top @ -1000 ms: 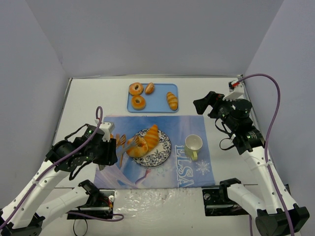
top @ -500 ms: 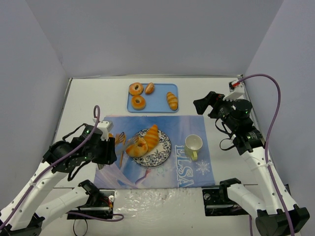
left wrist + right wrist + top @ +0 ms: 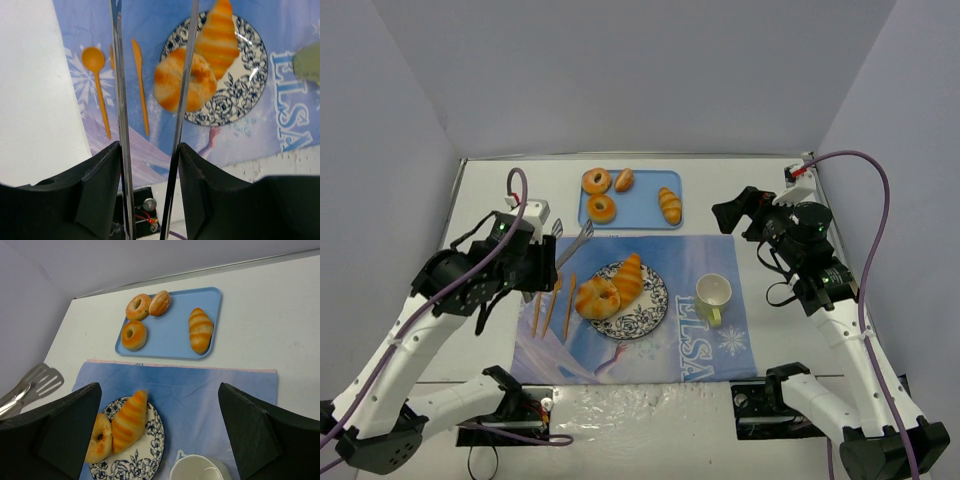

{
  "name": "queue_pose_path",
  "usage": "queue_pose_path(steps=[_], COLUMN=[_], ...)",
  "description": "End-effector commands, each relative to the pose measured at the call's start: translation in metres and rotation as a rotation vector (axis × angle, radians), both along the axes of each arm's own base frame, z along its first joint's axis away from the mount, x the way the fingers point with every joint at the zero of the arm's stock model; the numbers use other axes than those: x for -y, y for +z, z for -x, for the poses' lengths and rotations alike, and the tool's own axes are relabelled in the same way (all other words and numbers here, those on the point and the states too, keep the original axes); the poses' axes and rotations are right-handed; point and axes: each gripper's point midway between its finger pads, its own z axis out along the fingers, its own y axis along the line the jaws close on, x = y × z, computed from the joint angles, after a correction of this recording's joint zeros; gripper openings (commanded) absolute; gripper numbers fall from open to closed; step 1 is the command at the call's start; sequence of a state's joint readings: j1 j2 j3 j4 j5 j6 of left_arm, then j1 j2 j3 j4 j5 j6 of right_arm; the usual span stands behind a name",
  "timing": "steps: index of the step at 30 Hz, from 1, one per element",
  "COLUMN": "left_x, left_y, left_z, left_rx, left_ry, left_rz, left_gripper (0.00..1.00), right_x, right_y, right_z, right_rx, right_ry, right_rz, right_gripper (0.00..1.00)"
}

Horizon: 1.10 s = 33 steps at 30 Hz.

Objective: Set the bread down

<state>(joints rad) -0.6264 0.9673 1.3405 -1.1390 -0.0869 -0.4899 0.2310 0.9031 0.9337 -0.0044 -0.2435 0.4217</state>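
I see a blue Frozen placemat (image 3: 660,250) lying flat on the white surface (image 3: 720,185). A pale cup (image 3: 712,294) stands upright on its right part. An orange spoon (image 3: 93,60) and knife (image 3: 139,80) lie side by side on its left.

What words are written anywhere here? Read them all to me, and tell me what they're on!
"ELSA": big white letters on the blue placemat, right by the cup. In the top view the word runs sideways.
Nothing else can be read: no letters or numbers show on the plate, the tray, the cup or the tongs.
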Motion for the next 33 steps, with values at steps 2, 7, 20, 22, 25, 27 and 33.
queue_pose_path(steps=[2,7,20,22,25,27,33], left_x=[-0.005,-0.037,-0.126,-0.143,-0.158,-0.164,-0.169], left_y=[0.037,0.032,-0.017,-0.026,-0.044,-0.061,-0.092], left_z=[-0.075,-0.143,-0.265,-0.275,-0.288,-0.296,-0.309], left_rx=[0.138,0.133,0.064,0.054,0.033,0.005,-0.045], left_ry=[0.091,0.247,0.583,0.625,0.660,0.670,0.671], left_rz=[-0.004,0.029,0.026,0.026,0.031,0.044,0.056], left_gripper=[0.43,0.47,0.46,0.46,0.46,0.47,0.49], right_x=[-0.006,-0.007,-0.009,-0.008,-0.009,-0.010,-0.010], right_y=[0.038,0.038,0.037,0.035,0.031,0.027,0.027], right_z=[-0.001,0.001,0.001,0.001,-0.001,-0.002,-0.003], right_rx=[0.119,0.120,0.116,0.112,0.102,0.093,0.091], right_ry=[0.025,0.029,0.039,0.037,0.039,0.041,0.041], right_rz=[-0.035,-0.032,-0.031,-0.028,-0.023,-0.019,-0.020], right_gripper=[1.00,1.00,1.00,1.00,1.00,1.00,1.00])
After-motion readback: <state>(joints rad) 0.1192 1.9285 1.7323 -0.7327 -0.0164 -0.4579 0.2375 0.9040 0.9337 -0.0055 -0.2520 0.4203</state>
